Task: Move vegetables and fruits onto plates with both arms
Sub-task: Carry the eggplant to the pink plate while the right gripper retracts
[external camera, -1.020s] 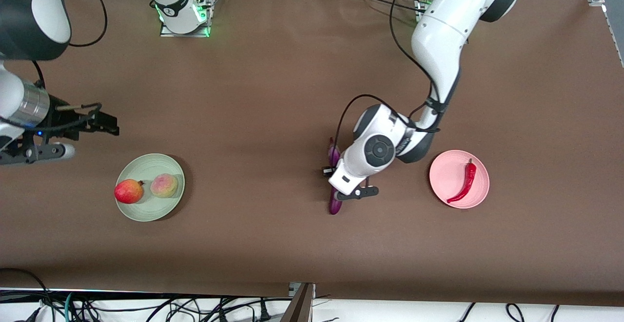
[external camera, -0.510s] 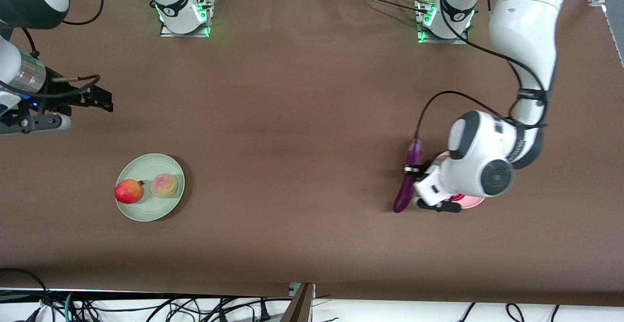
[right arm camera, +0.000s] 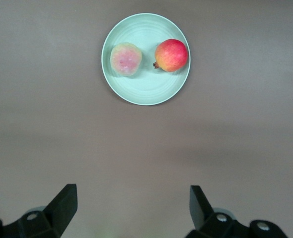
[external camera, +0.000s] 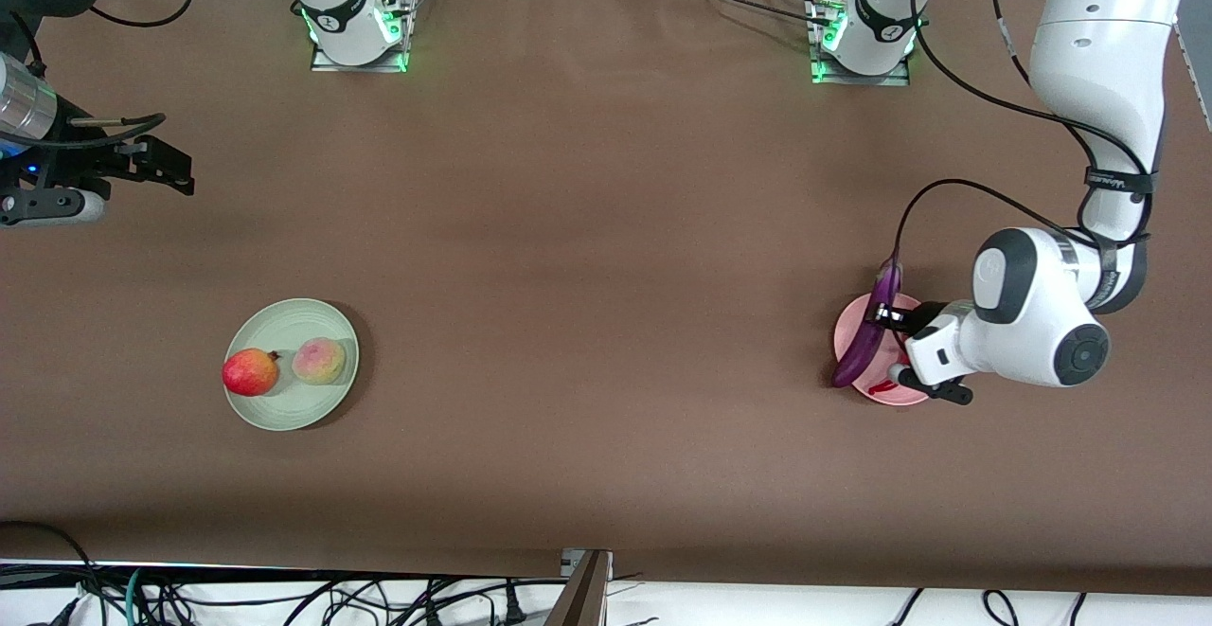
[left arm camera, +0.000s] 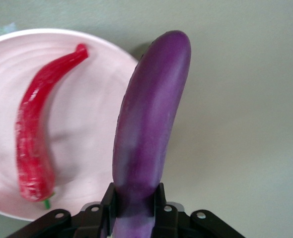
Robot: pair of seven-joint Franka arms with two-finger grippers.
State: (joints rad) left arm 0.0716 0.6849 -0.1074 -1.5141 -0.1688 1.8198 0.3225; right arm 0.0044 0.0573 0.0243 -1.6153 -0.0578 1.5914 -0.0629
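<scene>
Eggplant (external camera: 866, 337) sits clamped in your left gripper (left arm camera: 135, 208) over the pink plate (external camera: 847, 328) beside the chili (left arm camera: 37, 144), while your right gripper (right arm camera: 131, 206) waits with jaws spread.

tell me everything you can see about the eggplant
The eggplant is long, slender, glossy purple and slightly curved, with a smooth skin. The left gripper is shut on it near its middle, holding it in the air over the rim of the pink plate, beside the red chili lying on that plate.

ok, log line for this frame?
left gripper: holds eggplant over pink plate | chili: on plate | right gripper: open, waiting
</scene>
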